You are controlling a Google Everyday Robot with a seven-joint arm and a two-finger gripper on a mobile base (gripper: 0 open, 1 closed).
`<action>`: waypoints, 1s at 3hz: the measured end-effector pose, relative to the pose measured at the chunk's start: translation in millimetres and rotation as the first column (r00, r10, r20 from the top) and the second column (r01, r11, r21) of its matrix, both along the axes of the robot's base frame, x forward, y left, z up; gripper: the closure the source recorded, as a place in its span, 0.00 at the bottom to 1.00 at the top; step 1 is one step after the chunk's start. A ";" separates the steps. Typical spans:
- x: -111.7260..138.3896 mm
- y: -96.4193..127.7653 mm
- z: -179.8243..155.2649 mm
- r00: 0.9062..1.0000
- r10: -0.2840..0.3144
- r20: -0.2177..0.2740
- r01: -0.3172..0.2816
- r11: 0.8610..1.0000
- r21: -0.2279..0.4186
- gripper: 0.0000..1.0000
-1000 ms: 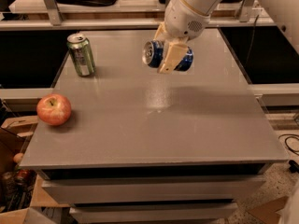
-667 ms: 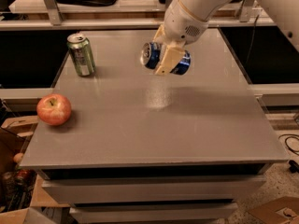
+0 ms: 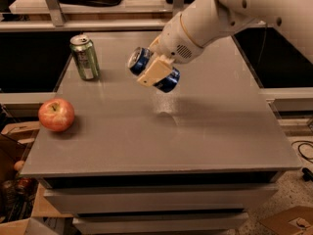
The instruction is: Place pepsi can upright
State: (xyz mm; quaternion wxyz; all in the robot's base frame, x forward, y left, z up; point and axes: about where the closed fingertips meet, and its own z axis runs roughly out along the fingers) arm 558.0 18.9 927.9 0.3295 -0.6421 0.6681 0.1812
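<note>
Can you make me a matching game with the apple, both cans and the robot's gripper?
1 apple
2 green can
3 pepsi can
4 gripper

A tilted, held off the table
B upright, back left of table
C near the table's front left edge
D above the table's middle, jaws shut on the pepsi can

Pairs: 1-C, 2-B, 3-A, 4-D
</note>
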 end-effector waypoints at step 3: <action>15.7 51.4 -10.9 0.999 -0.020 0.041 0.000 0.894 0.448 1.00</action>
